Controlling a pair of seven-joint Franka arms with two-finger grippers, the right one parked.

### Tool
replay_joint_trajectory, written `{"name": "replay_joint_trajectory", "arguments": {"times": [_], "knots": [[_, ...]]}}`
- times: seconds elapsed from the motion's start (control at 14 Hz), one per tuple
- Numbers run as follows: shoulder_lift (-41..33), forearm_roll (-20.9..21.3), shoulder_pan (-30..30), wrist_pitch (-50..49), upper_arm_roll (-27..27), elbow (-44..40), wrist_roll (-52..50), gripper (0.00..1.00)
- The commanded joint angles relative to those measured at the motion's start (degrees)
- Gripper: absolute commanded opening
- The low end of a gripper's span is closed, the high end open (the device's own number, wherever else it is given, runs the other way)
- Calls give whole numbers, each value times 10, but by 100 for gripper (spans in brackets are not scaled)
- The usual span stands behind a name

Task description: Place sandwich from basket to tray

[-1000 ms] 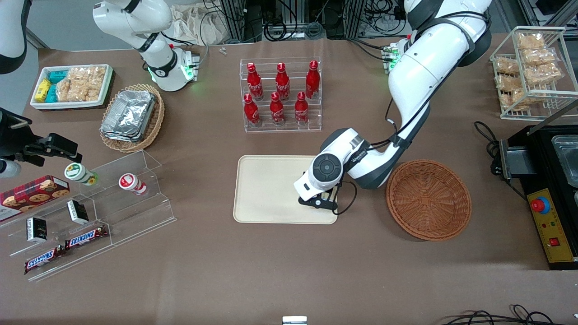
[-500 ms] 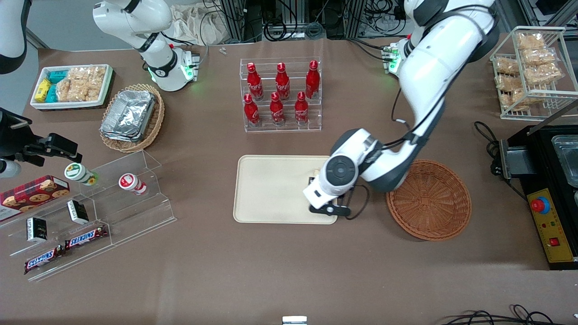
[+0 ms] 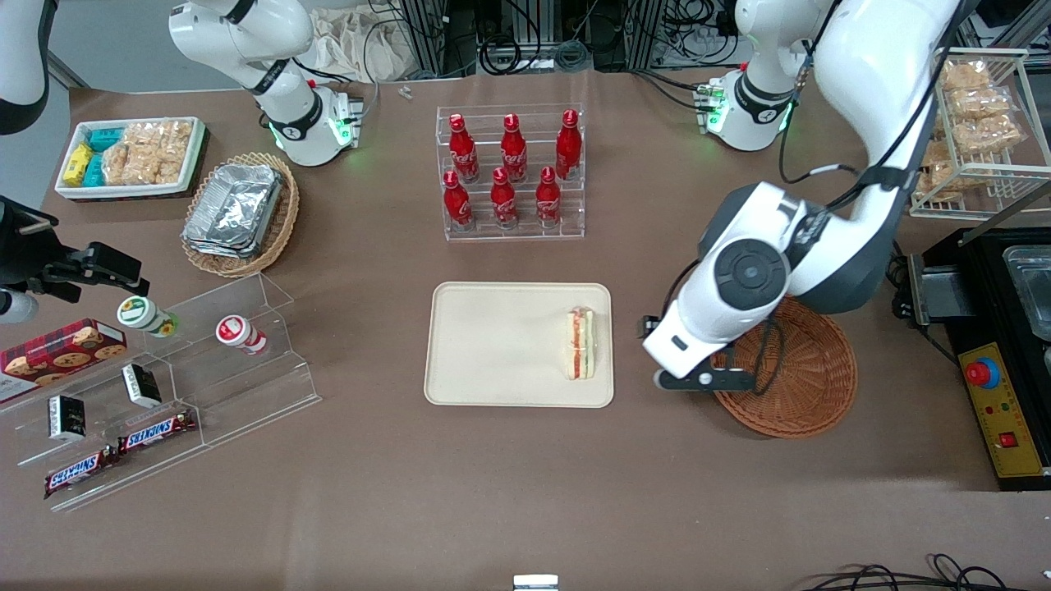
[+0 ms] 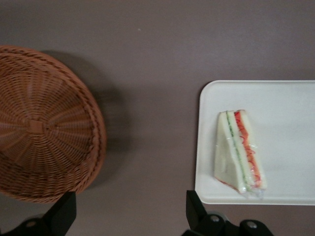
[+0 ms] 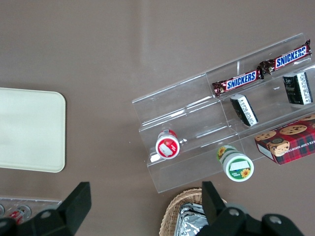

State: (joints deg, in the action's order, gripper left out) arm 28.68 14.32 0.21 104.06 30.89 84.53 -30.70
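**Sandwich delivered, basket empty**

The sandwich (image 3: 581,343) lies on the tray (image 3: 493,345), at its end nearest the basket (image 3: 809,386). My tool (image 3: 704,379), fingers apart and empty, hangs above the desk between tray and basket. Nothing seems left but parking.

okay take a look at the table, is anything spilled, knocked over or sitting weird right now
Nothing spilled or damaged. The sandwich lies whole on the tray, close to the edge nearest the basket, not centred. The gripper hangs open above the bare table between tray and basket, holding nothing.
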Motion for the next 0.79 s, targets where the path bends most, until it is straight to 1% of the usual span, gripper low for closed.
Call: {"name": "replay_joint_trajectory", "arguments": {"times": [0.0,0.14,0.36,0.5,0.64,0.71], "knots": [[-70,-42,47,3,8,56,54,100],[-113,-56,84,-4,8,88,118,100],[-174,-70,129,-4,7,135,183,100],[-202,-98,163,-5,7,154,245,100],[-227,-108,200,-13,7,169,301,100],[-243,-111,208,-13,5,179,311,100]]}}
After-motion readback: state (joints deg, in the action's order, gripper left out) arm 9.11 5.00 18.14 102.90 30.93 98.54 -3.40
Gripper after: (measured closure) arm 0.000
